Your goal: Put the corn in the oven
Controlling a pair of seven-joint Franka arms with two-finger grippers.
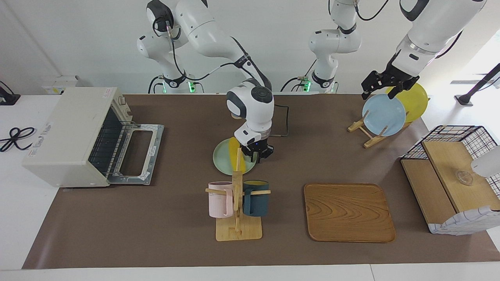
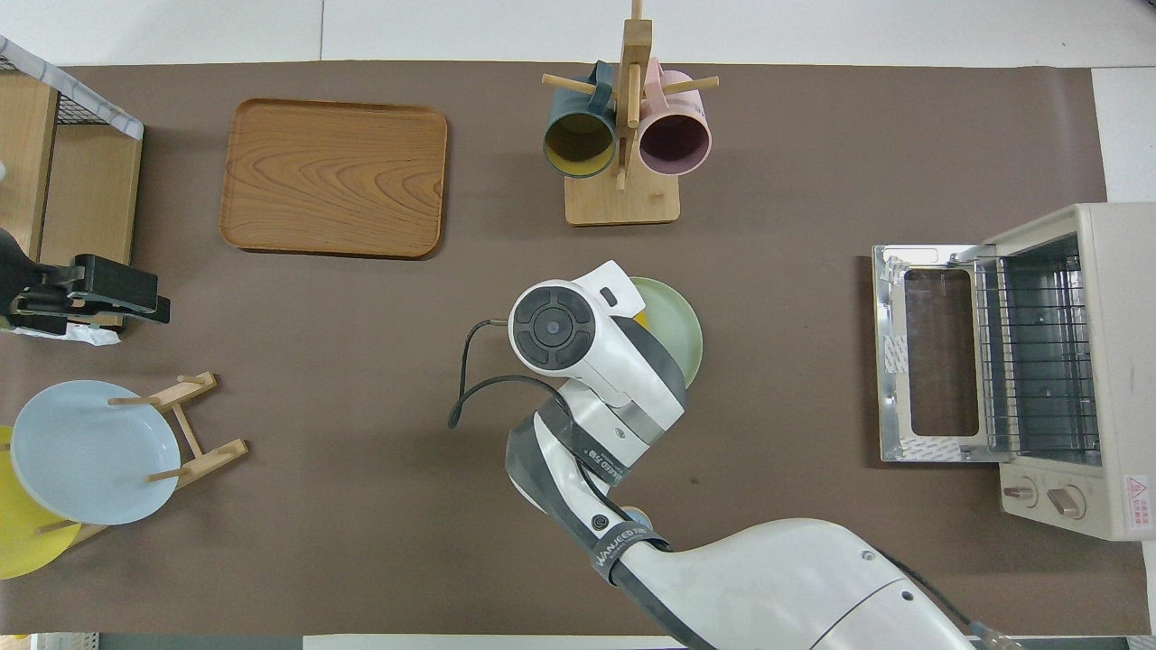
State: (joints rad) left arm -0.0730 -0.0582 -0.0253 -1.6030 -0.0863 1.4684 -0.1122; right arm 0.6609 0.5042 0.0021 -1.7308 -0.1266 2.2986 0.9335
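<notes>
The yellow corn (image 1: pixel 234 150) lies on a pale green plate (image 1: pixel 222 160) in the middle of the table, partly hidden by a mug rack's post; only a sliver of it shows in the overhead view (image 2: pixel 639 318). My right gripper (image 1: pixel 257 156) is closing and low over the plate, just beside the corn. The cream-white oven (image 1: pixel 66 136) stands at the right arm's end of the table with its door (image 1: pixel 136 154) folded down open and the wire rack (image 2: pixel 1034 361) showing. My left gripper (image 1: pixel 381 91) is open and empty, raised over the plate rack.
A wooden mug rack (image 1: pixel 237 228) with a pink and a dark blue mug stands beside the green plate, farther from the robots. There is also a wooden tray (image 1: pixel 349 212), a plate rack holding a blue plate (image 1: pixel 383 115) and a yellow plate (image 1: pixel 416 97), and a wooden box with a wire basket (image 1: pixel 453 183).
</notes>
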